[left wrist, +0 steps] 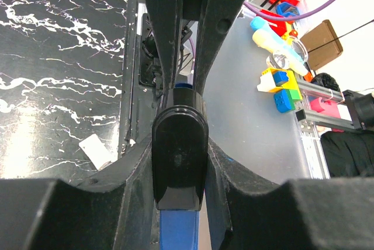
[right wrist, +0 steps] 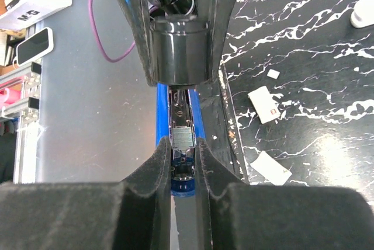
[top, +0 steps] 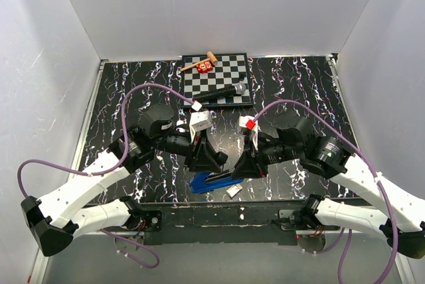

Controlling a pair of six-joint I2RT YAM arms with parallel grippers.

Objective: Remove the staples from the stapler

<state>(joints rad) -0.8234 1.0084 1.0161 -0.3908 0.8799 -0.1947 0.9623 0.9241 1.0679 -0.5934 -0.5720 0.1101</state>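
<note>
One stapler [top: 207,182], two hands, one chessboard [top: 216,78], one microphone [top: 222,93], one small wooden mallet [top: 199,64] and one red item [top: 204,66] were counted on the bench [top: 119,91]. The stapler was found well to the near side of the chessboard, close to the bench's near edge. Its long axis was laid roughly parallel to the chessboard's near edge, running left to right. Its black end [left wrist: 180,162] was pinched in the left hand [top: 211,168], which was closed narrowly around it. The blue body's narrow metal channel [right wrist: 183,139], opened upward, was gripped at the sides by the right hand [top: 240,170], also closed narrowly on it. The microphone was laid across the chessboard's near right corner; the mallet and the red item were set at its far left corner. One white slip [top: 233,191] was seen just beside the stapler, and three more white scraps [right wrist: 263,104] were counted in the right wrist view.
</note>
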